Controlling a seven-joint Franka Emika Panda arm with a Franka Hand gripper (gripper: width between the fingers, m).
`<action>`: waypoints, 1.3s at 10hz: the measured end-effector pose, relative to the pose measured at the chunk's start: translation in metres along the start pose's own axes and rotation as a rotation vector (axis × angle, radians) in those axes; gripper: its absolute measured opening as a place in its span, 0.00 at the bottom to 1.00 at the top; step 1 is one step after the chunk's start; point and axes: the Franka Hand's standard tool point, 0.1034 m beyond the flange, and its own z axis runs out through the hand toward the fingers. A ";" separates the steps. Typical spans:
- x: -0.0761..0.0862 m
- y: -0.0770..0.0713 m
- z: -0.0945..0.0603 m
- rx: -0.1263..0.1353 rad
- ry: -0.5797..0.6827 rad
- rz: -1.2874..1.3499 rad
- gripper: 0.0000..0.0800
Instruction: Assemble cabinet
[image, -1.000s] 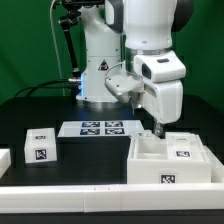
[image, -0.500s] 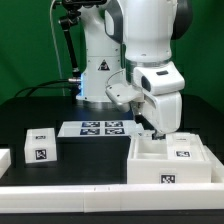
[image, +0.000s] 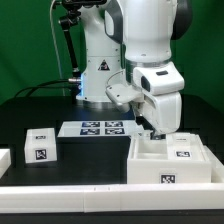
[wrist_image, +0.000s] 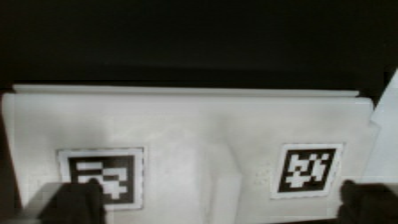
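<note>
Wrist view showed my tool (wrist_image: 217, 202) spread open over the cabinet (wrist_image: 196, 125), sitting on the table (image: 30, 115) at the exterior view's right; lowered off-centre, a finger could jam on its wall.

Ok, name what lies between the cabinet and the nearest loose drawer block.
Bare black table, in the exterior view; the marker board lies just behind that stretch.

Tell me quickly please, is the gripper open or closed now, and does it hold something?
The gripper: open, holding nothing, just above the cabinet.
</note>
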 end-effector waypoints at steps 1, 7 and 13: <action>0.000 0.000 0.000 0.000 0.000 0.000 0.66; -0.001 0.001 -0.001 -0.002 -0.001 0.001 0.02; -0.001 0.001 -0.002 -0.004 -0.002 0.016 0.00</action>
